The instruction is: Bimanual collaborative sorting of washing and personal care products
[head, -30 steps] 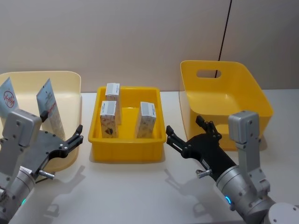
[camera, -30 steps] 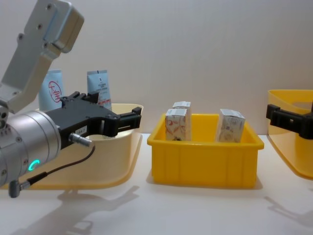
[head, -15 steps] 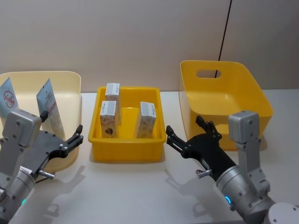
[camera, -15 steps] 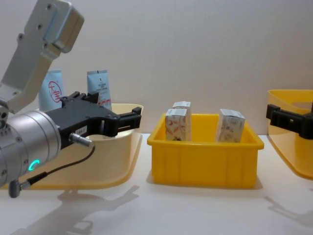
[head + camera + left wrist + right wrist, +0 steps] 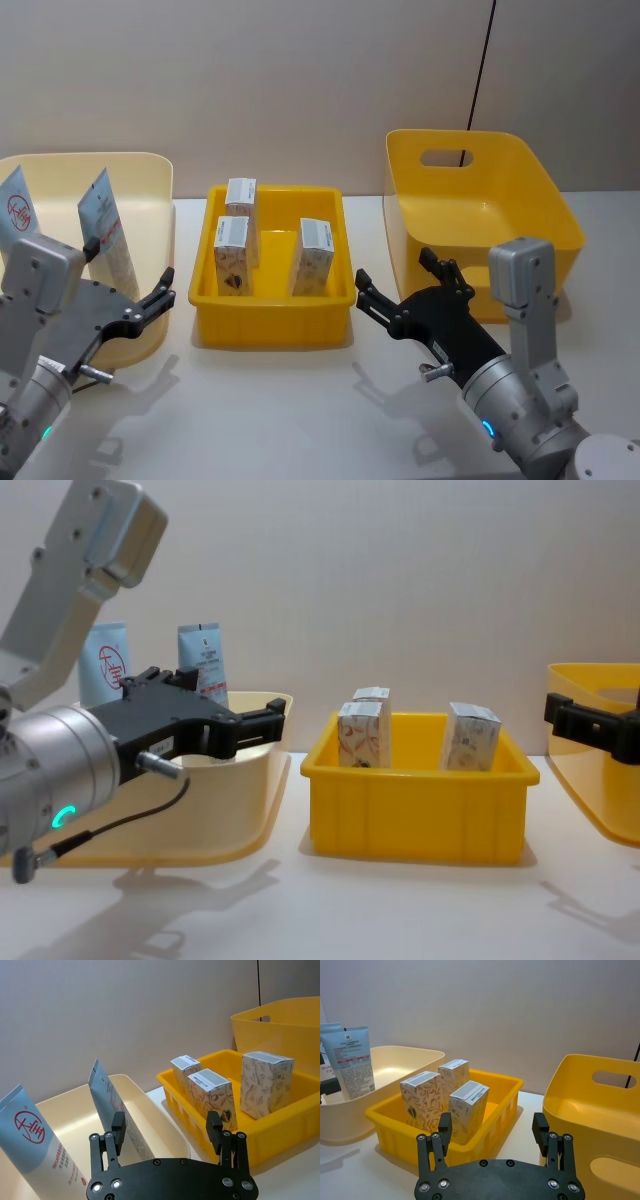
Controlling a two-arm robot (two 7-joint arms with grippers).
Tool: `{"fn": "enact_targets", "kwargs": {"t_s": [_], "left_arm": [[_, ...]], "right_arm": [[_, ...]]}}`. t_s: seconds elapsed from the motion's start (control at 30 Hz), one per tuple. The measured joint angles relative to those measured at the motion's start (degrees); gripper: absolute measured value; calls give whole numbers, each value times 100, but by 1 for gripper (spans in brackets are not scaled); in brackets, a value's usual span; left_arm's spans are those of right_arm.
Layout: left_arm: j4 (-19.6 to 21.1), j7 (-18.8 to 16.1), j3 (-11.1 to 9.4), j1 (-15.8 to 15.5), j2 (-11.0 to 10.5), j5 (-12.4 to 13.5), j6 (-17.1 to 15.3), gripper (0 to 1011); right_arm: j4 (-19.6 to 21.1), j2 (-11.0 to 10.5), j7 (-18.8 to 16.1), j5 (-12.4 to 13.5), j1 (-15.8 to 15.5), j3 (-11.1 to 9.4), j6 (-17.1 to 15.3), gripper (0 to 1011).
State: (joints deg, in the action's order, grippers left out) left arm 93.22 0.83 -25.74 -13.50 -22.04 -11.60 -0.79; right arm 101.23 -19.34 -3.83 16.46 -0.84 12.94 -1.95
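Item 1, table (image 5: 300, 420): white, fills lower frame in head view. Item 2, deep yellow bin (image 5: 520, 190): upper right, handle slot in far wall, nothing seen inside. Item 3, cream bin (image 5: 130, 185): left edge, holds both tubes. Item 4, shallow yellow tray (image 5: 270, 325): ctr, between the two bins, holds 3 cartons. Item 5, right gripper (image 5: 393, 280): lower right, jaws spread wide, empty, just beside tray's near right corner, tips aimed at tray. Item 6, left gripper (image 5: 160, 288): lower left, jaws spread, empty, at cream bin's near right corner. Item 7, red-mark tube (image 5: 18, 215): far left, standing tilted; plain tube (image 5: 108, 235) beside it, nearer ctr. Item 8, rear carton (image 5: 241, 198) close behind front-left carton (image 5: 232, 255), contact unclear; right carton (image 5: 313, 252) apart. Handling note (judgement): pre-grasp stage, nothing sorted yet. Prob. best that each arm takes goods nearest it. Left on plain tube across flat faces, light squeeze as tube looks soft. Right on right carton, descend from above to clear tray wall. Keep arms from crossing at ctr.
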Motion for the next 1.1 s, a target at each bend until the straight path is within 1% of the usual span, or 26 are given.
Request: {"fn": "enact_targets", "kwargs": {"t_s": [0.1,0.33,0.43,0.53,0.67,0.83,0.9,1.1], "left_arm": [[8,41,37,15,-30,-36,4,1003],[49,172,225,128,-138,-232,14,1003],[64,194,284,172,-158,-288,14,1003],[81,239,387,219,-175,-397,-5,1003],[77,302,461,224,-176,-507,-61,1003],[-4,391,524,155,-141,-629,-151,1004],[-104,459,553,54,-95,-700,-213,1003],[-355,583,577,-180,11,-788,-295,1003]], "right_arm": [[0,0,0,0,0,0,0,1001],[0,0,0,0,0,0,0,1001],[0,0,0,0,0,0,0,1001],[0,0,0,0,0,0,0,1001],[0,0,0,0,0,0,0,1001],[0,0,0,0,0,0,0,1001],[0,0,0,0,0,0,0,1001],[0,0,0,0,0,0,0,1001]]}}
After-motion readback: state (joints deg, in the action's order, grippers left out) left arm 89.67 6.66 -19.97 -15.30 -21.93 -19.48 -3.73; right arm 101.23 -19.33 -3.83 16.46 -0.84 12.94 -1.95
